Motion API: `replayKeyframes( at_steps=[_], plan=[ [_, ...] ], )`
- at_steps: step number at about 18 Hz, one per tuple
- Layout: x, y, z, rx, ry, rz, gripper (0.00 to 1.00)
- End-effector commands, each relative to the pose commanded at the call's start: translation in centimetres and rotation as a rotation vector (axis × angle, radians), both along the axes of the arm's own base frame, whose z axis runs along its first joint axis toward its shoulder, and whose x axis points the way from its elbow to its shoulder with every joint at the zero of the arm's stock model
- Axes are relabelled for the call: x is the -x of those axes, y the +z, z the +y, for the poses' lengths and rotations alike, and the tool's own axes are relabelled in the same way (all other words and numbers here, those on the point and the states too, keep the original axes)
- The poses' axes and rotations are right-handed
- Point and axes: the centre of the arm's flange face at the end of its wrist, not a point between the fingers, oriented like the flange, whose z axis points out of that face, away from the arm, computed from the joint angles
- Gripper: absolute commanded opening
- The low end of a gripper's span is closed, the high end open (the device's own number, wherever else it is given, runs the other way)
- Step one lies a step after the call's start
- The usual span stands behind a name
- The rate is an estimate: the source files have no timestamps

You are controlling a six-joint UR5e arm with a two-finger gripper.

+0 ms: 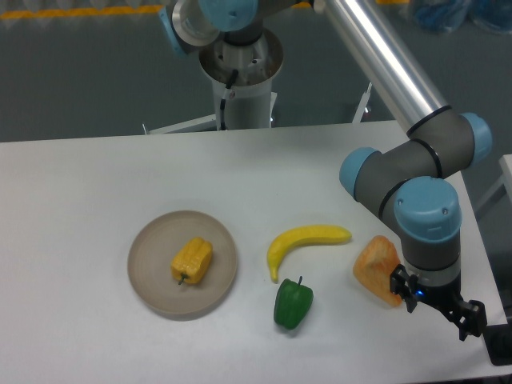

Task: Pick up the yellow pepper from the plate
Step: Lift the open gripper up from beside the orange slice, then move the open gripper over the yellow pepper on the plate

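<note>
The yellow pepper [192, 260] lies on its side in the middle of the round beige plate [152, 280] at the table's left front. My gripper [438, 308] hangs far to the right near the table's front right corner, well apart from the plate. Its fingers are dark and stick out below the wrist, with a wide gap between them. Nothing appears to be held in it.
A yellow banana [306, 242] lies right of the plate. A green pepper [293, 303] sits below it. An orange wedge-shaped item [377, 267] rests just left of my wrist. The arm's base column [240, 88] stands at the table's far edge.
</note>
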Motion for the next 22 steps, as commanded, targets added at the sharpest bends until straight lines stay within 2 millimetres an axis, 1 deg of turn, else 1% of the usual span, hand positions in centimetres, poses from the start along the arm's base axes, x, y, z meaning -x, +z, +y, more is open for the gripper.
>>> replayKeyframes(
  at_steps=[8, 11, 14, 15, 17, 19, 22],
  plan=[
    [-0.3, 0.8, -0.1, -0.02, 0.025, 0.002, 1.0],
    [-1.0, 1.4, 0.1, -0.026, 0.021, 0.008, 1.0],
    [-1.6, 3.2, -0.3, -0.047, 0.031, 0.009, 1.0],
    [-2.2, 4.1, -0.6, -0.05, 0.028, 0.01, 1.0],
    [-4.6, 6.5, -2.6, -0.053, 0.032, -0.033, 1.0],
    [-6.2, 8.5, -3.9, -0.07, 0.034, -0.092, 1.0],
    [-8.4, 10.4, -5.8, -0.087, 0.016, -0.197, 1.0]
  ],
)
